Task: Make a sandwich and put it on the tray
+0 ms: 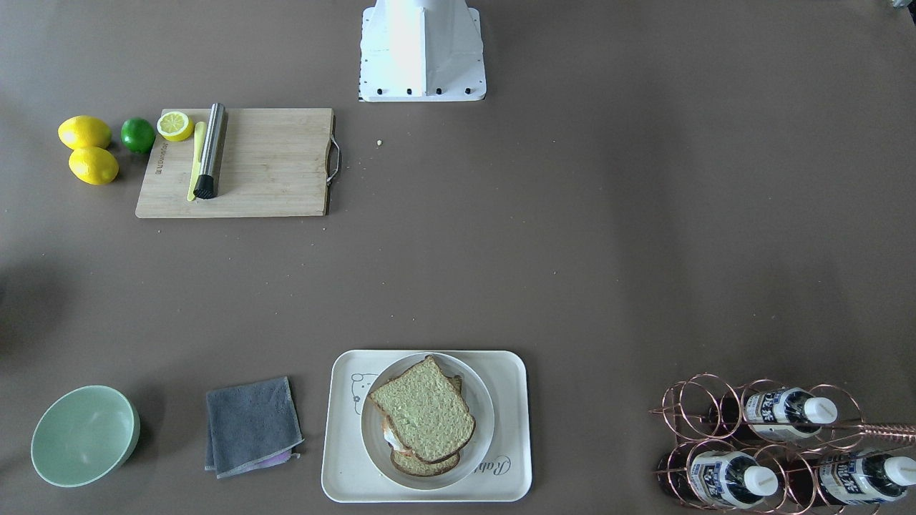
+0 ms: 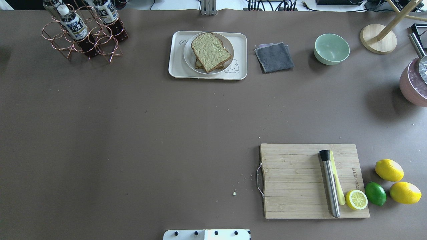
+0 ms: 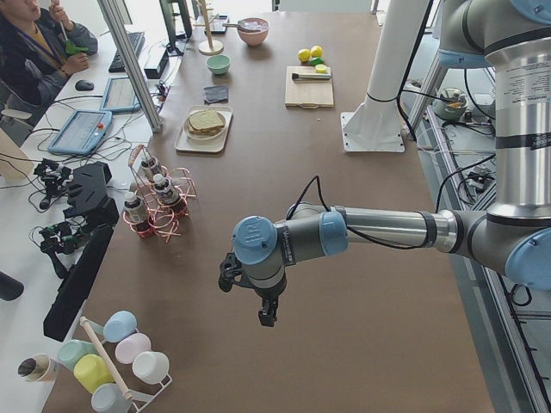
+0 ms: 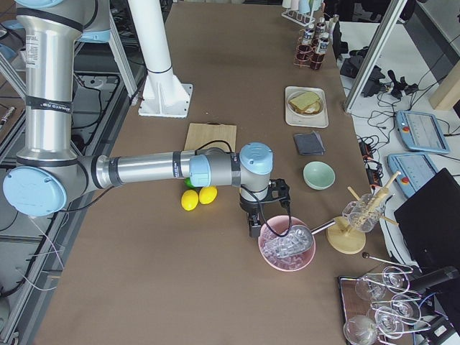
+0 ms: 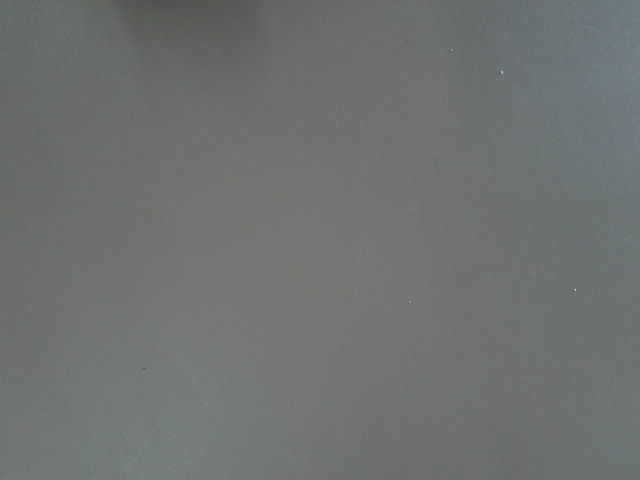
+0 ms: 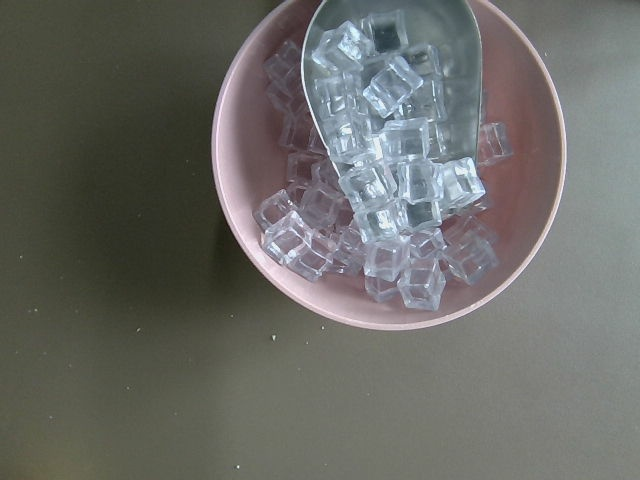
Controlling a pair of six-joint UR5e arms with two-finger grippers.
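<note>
The left claw (image 3: pixel 268 315) hangs over bare brown counter (image 3: pixel 362 344) and the right claw (image 4: pixel 255 228) by a pink bowl of clear ice cubes (image 4: pixel 286 267), both well apart from the food. I cannot tell how far open either stands, and nothing shows in their hold. The sandwich (image 1: pixel 424 417), two brown-crusted bread slices with white egg peeking between, lies on a round white plate (image 1: pixel 481 411) inside the cream rectangular tray (image 1: pixel 514 400), so the task looks complete.
</note>
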